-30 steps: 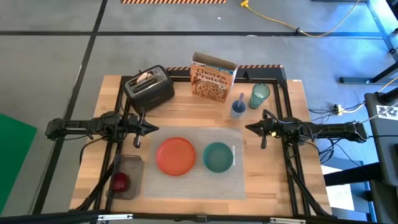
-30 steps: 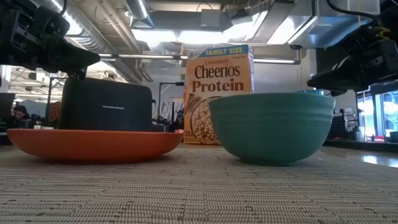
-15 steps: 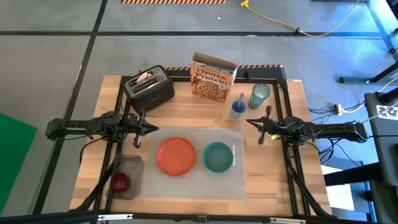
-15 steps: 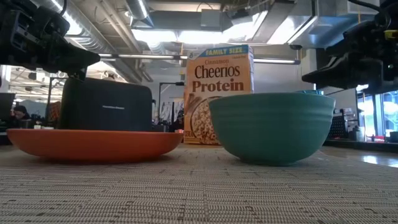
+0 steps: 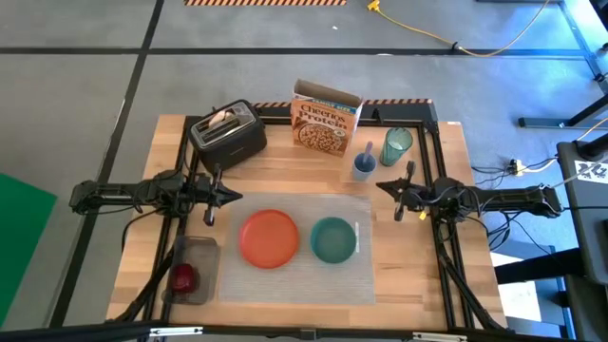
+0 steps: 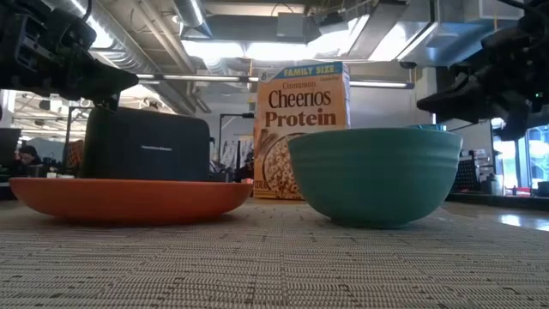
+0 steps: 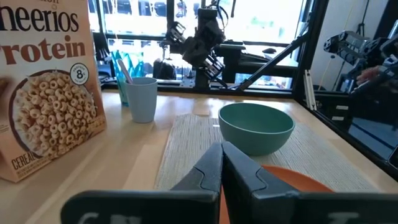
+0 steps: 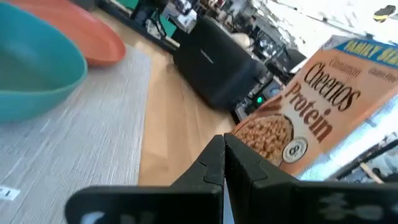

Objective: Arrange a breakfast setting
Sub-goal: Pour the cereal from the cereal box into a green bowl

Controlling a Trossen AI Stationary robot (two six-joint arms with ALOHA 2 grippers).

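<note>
The orange plate (image 5: 269, 237) and the teal bowl (image 5: 332, 239) stand side by side on the pale placemat (image 5: 294, 280). The green tumbler (image 5: 397, 144) stands at the far right. A thin utensil handle (image 5: 369, 150) sticks up out of the small blue cup (image 5: 364, 166). The toast (image 5: 220, 119) sits in the black toaster (image 5: 228, 135). The red apple (image 5: 182, 277) lies in a clear tray at the near left. My left gripper (image 5: 233, 195) is shut and empty above the mat's far left corner. My right gripper (image 5: 382, 186) is shut and empty above the mat's far right corner, near the blue cup.
A Cheerios cereal box (image 5: 326, 119) stands at the far middle, between the toaster and the blue cup. A black frame runs along the table's edges. Bare wood shows between the mat and the far row of things.
My right gripper has swung a little toward the table's far edge, nearer the blue cup, and has stayed shut. The left arm and all objects have kept still.
</note>
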